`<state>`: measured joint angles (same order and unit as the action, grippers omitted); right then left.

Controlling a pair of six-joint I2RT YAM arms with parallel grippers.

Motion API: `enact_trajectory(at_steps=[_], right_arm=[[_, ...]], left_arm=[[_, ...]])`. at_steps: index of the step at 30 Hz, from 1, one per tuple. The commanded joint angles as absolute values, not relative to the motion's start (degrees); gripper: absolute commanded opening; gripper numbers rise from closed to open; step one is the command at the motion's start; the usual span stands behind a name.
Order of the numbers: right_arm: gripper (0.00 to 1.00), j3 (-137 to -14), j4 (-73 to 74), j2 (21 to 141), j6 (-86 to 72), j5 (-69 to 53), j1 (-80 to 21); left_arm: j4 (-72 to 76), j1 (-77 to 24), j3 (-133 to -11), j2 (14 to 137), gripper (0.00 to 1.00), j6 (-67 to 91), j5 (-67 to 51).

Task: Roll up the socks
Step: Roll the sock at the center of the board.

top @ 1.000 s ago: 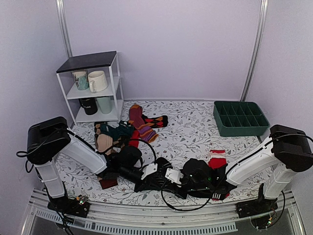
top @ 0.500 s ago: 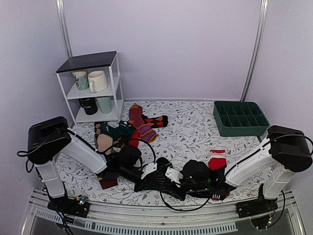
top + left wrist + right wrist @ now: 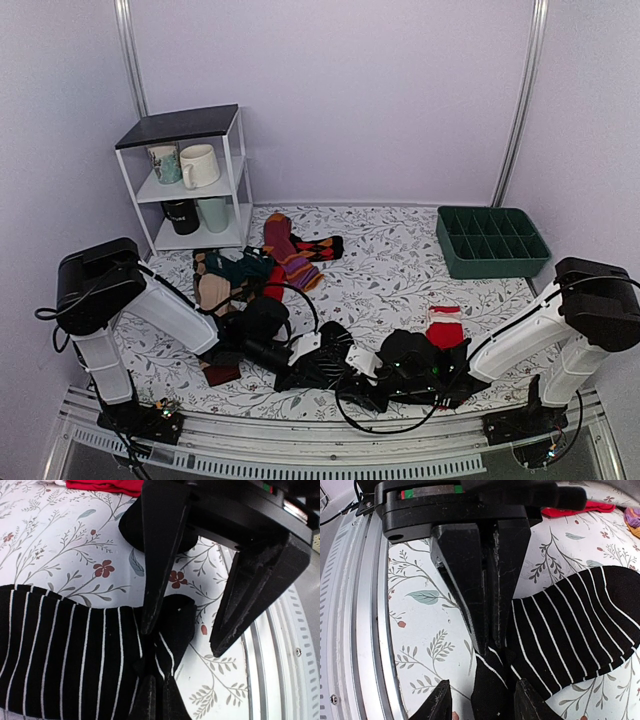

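Closed left gripper [image 3: 182, 640]: fingers together, clamping the striped sock.
striped sock [image 3: 65, 655]: flat on the floral tablecloth [image 3: 60, 545], stretching to 9 o'clock from the left fingers; its bunched end sits in the right gripper's gap, touching one fingertip [image 3: 146, 625].
right gripper [image 3: 489, 647]: fingers partly open, around a raised fold at the sock's edge; the rest of the sock spreads to 2 o'clock.
red sock [image 3: 445, 332]: near the right gripper, at 12 o'clock in the top view.

Sock [image 3: 75, 650]: at the near edge of the table [image 3: 390, 270], where my left gripper [image 3: 182, 640] and right gripper [image 3: 489, 642] meet.
Rack [image 3: 190, 180]: back left, mugs [image 3: 198, 165] on it.
Tray [image 3: 492, 242]: back right.
Sock pile [image 3: 270, 262]: behind my left gripper.
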<state>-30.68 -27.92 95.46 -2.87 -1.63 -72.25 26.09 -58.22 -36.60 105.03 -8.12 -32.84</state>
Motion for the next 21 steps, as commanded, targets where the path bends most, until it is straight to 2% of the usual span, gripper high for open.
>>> enact_trajectory(at_steps=[1,7,12,17,19,21], right_arm=[[0.43,-31.64,-27.04,96.26,-1.92,-0.33,-71.60],[0.39,-32.64,-27.53,99.46,-2.23,-2.72,-70.97],[0.16,-32.44,-28.12,101.27,-3.47,-3.22,-70.48],[0.00,-30.78,-28.14,101.54,-5.44,-4.62,-69.77],[0.00,-30.20,-27.95,101.36,-6.56,-5.48,-69.39],[0.00,-29.46,-27.75,101.03,-7.65,-6.80,-68.71]], left_arm=[[22.37,-57.90,-35.68,107.14,0.00,-9.75,-31.46],[22.45,-57.80,-35.68,107.11,0.00,-9.71,-31.46],[22.56,-57.78,-35.64,107.08,0.00,-9.83,-31.48],[23.09,-57.75,-35.42,107.02,0.00,-9.65,-31.13],[23.39,-57.78,-35.36,106.69,0.00,-9.54,-30.32],[24.31,-57.80,-35.05,105.82,0.06,-9.48,-28.76]])
